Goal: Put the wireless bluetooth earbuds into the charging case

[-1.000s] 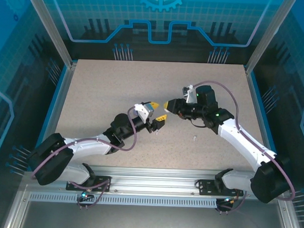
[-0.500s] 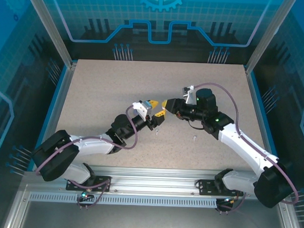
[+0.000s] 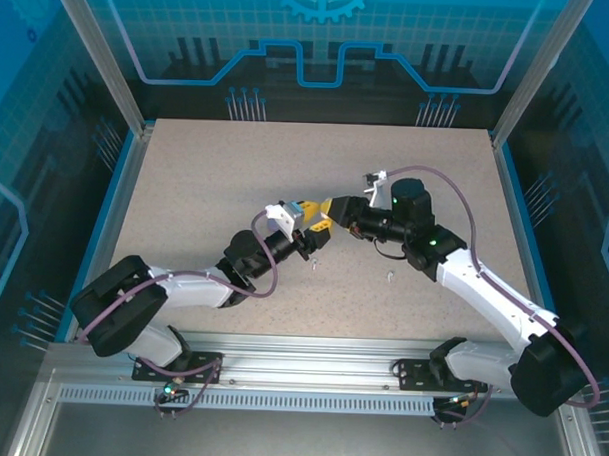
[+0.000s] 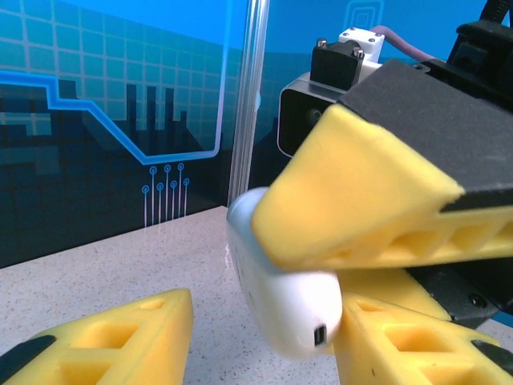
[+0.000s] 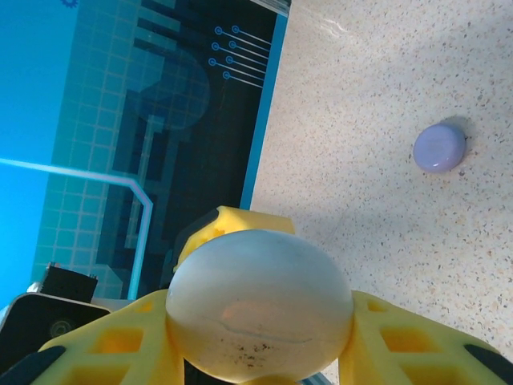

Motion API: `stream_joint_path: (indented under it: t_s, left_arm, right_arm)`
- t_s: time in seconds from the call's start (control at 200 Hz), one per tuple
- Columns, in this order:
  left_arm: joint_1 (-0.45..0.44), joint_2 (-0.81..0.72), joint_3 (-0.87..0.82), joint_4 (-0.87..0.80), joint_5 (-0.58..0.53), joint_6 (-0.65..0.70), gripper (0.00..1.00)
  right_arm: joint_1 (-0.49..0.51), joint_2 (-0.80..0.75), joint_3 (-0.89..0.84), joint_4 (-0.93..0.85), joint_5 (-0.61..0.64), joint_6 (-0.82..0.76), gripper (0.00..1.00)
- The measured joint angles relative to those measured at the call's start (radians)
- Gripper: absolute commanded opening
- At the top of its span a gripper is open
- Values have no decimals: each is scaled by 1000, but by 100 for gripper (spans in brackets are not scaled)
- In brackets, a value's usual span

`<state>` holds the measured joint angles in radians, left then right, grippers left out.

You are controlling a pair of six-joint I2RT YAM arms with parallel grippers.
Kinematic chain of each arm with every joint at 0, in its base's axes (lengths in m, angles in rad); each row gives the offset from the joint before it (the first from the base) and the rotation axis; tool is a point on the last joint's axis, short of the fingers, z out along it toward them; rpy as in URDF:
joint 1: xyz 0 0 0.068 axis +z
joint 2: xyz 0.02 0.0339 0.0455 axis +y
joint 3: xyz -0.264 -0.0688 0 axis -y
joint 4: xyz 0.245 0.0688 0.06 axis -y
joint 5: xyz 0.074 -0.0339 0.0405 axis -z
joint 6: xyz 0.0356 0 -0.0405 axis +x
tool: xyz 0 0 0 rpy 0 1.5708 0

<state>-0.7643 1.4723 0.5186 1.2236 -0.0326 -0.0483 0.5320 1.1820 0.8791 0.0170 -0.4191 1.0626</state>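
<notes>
No legible text (any view)

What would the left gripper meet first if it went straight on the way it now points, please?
The left gripper would most likely meet the white charging case, clamped in the right gripper, directly ahead. Depth is unclear, but it looks close.

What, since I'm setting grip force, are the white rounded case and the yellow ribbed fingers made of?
White rounded case: likely hard plastic, smooth semi-gloss; soft sheen, moulded port. Yellow ribbed fingers: seemingly flexible plastic or rubber, matte; dull surface, open cells.
</notes>
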Motion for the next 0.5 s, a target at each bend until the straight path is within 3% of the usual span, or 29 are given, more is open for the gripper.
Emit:
stream_joint_path:
  t_s: [0.375, 0.5]
  left_arm:
    - [-6, 8, 0, 35, 10, -5, 30]
    - [-6, 8, 0, 40, 11, -6, 26]
  right_arm:
    - [19, 0, -14, 29, 18, 11, 40]
    - [22, 0, -14, 37, 25, 10, 47]
